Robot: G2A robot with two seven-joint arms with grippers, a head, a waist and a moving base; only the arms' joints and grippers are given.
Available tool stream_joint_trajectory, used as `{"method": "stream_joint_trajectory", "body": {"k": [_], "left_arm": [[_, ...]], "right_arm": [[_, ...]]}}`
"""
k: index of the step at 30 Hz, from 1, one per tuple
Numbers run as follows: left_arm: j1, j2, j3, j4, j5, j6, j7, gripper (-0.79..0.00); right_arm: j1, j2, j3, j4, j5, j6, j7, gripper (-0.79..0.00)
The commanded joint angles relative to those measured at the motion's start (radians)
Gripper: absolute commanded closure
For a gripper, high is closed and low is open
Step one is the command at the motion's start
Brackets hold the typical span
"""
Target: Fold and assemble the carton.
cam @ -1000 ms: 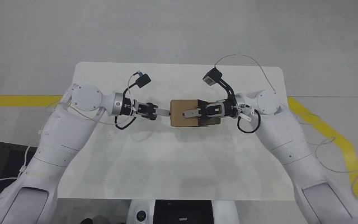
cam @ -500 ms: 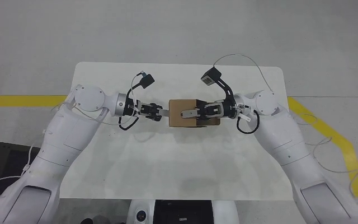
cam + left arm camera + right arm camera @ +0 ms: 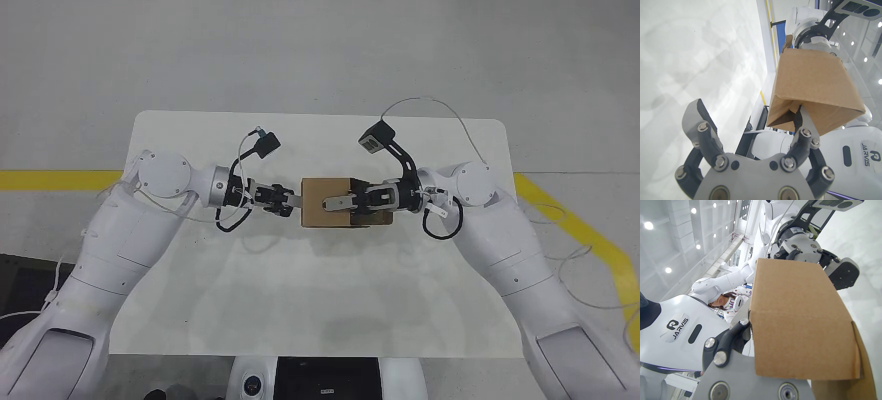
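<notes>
Holding the brown corrugated cardboard carton (image 3: 328, 202) over the white counter (image 3: 200, 300), our right hand (image 3: 345, 201) is clamped on its wall. Our left hand (image 3: 293, 200), fingers apart, has advanced to the open end, one finger now inside; we judge flap-tucking ready.

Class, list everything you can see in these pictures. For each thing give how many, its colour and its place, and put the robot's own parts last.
carton: one, brown, held above the middle of the table between the two hands, with its open end toward the left hand
table: one, white, under both arms
floor stripes: two stretches, yellow, on the grey floor at either side of the table
left hand: one, grey and black, open, one fingertip inside the carton's open end
right hand: one, grey and black, shut on the carton's other end, one finger lying along its top
</notes>
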Motion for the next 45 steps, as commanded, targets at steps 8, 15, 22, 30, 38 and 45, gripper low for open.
{"method": "stream_joint_trajectory", "body": {"k": [8,15,22,30,38,45], "left_arm": [[-0.006,-0.004,0.007,0.003,-0.004,0.0,-0.002,-0.785],[-0.009,-0.009,0.017,0.008,-0.007,-0.001,-0.002,-0.785],[-0.007,-0.006,0.003,0.024,-0.006,-0.006,-0.007,-0.785],[0.019,0.016,-0.062,0.021,0.023,-0.013,-0.017,-0.785],[0.059,0.043,-0.12,-0.048,0.133,-0.101,-0.022,-0.785],[0.127,0.074,-0.201,-0.204,0.32,-0.225,0.03,-0.785]], "right_arm": [[-0.001,-0.002,-0.001,0.003,0.002,0.004,0.004,0.0],[-0.002,-0.003,0.0,0.008,0.005,0.002,0.002,0.0],[-0.005,-0.002,0.006,0.013,0.004,0.003,0.003,0.0],[-0.003,0.004,0.018,0.082,-0.039,0.012,0.011,0.0],[-0.003,-0.01,-0.035,0.159,-0.111,0.052,-0.014,0.0],[0.009,-0.041,-0.103,0.252,-0.148,0.039,-0.064,0.0]]}}
